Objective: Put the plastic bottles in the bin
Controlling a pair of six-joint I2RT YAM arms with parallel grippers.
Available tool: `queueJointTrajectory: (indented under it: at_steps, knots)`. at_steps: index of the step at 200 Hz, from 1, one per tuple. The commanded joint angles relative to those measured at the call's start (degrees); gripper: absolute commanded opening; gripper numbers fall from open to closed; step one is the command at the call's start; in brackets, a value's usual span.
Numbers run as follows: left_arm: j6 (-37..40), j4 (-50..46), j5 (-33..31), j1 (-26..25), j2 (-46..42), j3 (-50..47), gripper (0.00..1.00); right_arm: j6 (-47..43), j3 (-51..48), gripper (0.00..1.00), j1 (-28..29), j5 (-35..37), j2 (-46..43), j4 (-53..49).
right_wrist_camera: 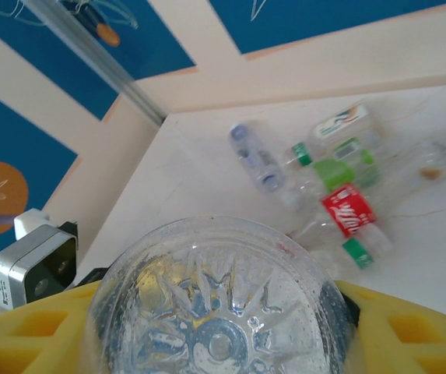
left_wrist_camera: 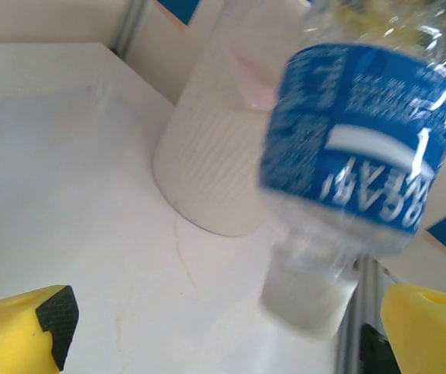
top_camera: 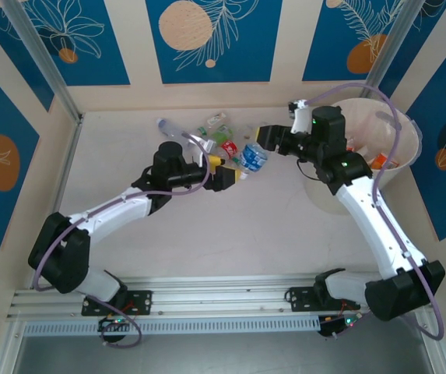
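Left wrist view: blue-labelled bottle [left_wrist_camera: 359, 132] hangs cap-down, its white lettering too blurred to read.
Long axis near upright; right gripper [right_wrist_camera: 223, 335] clamps its base end, left gripper [left_wrist_camera: 234, 327] is spread wide beside the cap, bin [left_wrist_camera: 215, 156] behind.

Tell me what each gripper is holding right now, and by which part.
The right gripper is shut on the blue-labelled bottle, gripping it at its base end. The left gripper is open and holds nothing.
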Motion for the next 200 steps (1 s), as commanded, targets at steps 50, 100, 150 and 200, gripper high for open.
queueJointTrajectory:
  at_steps: [50,100,150,200]
  knots:
    - [4.61,-0.48,-17.83,-0.22,-5.57,-4.84,1.0,-5.67,3.12,0.45,-5.93,10.45,-10.59,-4.22]
    - [3.39,1.28,-23.82,-0.16,-6.26,-6.85,1.0,-9.7,6.01,0.44,-8.0,18.19,-15.28,-4.37]
    - [3.93,0.99,-25.53,-0.21,-7.03,-7.46,1.0,-15.14,4.92,0.44,-9.9,30.82,-17.97,2.8]
    - [3.92,0.12,-26.56,-0.19,-7.54,-7.63,1.0,-15.66,2.62,0.44,-20.86,34.95,-16.62,9.19]
